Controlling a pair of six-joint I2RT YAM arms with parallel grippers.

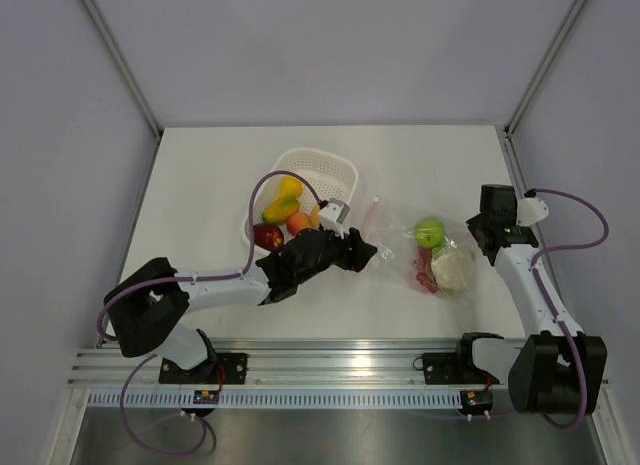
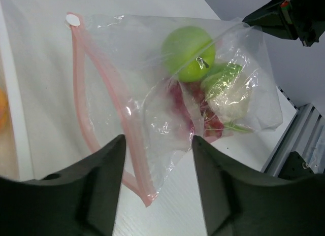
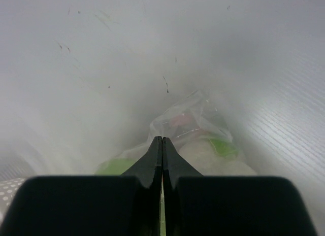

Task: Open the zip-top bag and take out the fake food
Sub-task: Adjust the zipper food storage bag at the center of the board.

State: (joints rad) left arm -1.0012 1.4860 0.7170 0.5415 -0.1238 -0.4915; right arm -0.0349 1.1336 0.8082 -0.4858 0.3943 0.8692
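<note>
– So, where is the clear, crinkly zip-top bag point(image 2: 127, 58)?

– On the table, just ahead of the left gripper point(image 2: 157, 144). Its fingers are spread and hold nothing. The bag's pinkish zip strip point(image 2: 77, 89) runs from beyond the left fingertip back between the two, its two sides parted.

– And the food?

– A glossy green plastic apple point(image 2: 188, 53), a dark red piece point(image 2: 183, 101) and a pale leafy piece point(image 2: 228, 94) sit deep inside, beyond the right fingertip.

– The other arm?

– The right gripper point(image 3: 162, 139) has its fingers pressed together at the bag's far end. I cannot tell whether it has caught any plastic.

– What might go wrong?

– If the left fingers close on both sides of the strip, they would press the mouth shut. And if the far end is not anchored, a pull would drag the whole light bag.
</note>
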